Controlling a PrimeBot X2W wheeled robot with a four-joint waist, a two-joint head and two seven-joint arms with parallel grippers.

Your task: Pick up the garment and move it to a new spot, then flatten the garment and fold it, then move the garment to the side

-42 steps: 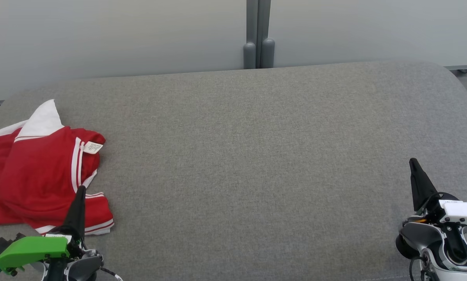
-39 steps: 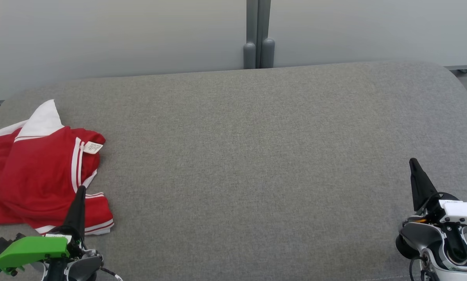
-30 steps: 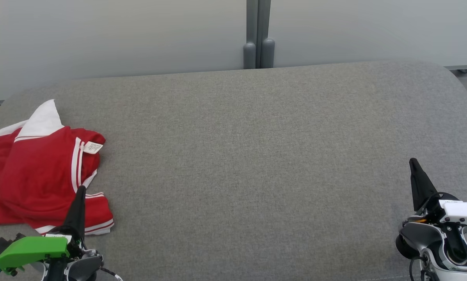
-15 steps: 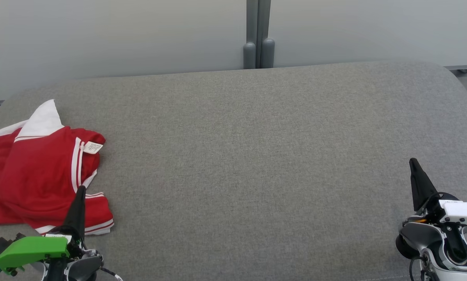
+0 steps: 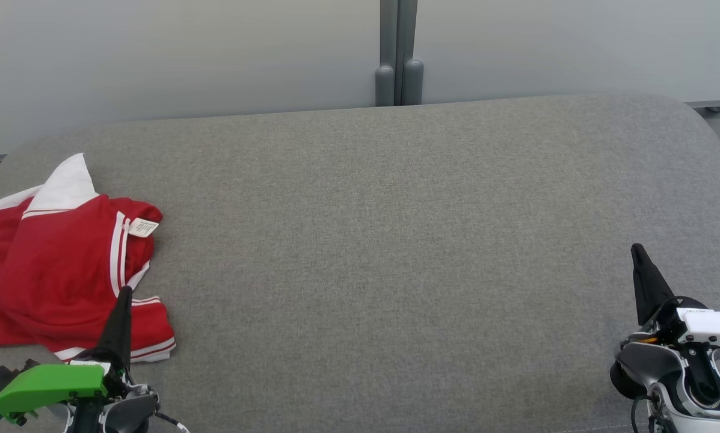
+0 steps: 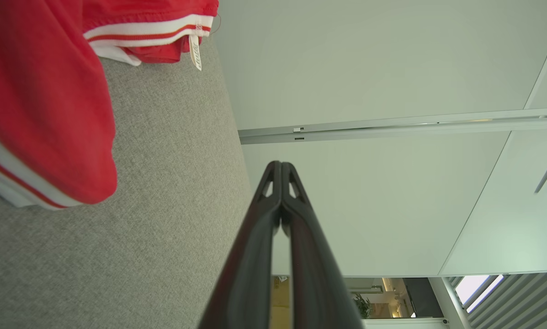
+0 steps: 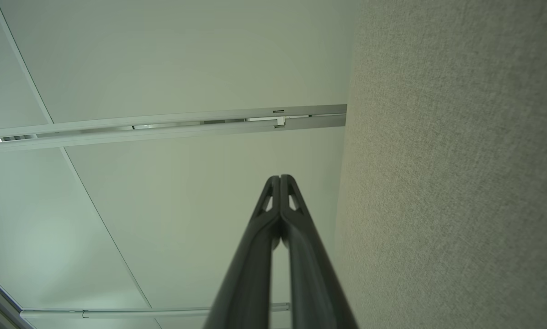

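A grey fabric surface [image 5: 384, 240] fills most of the head view, with a pale panelled wall [image 5: 185, 54] and a grey post [image 5: 399, 54] behind it at the top. The red garment [image 5: 59, 270], trimmed in white, lies crumpled at the left edge of the frame, a small white label [image 5: 142, 227] on its upper right fold. At the lower left, the left fingers [image 5: 118, 331] are pressed together with nothing held, and their tip overlaps the garment's lower hem in the picture. At the lower right, the right fingers [image 5: 647, 288] are likewise pressed together over bare fabric, well apart from the garment.

In the left wrist view, the closed fingers rise from the bottom centre. The garment sits in the upper left, clear of them.

In the right wrist view, the closed fingers point at the wall, with the surface along the right side.
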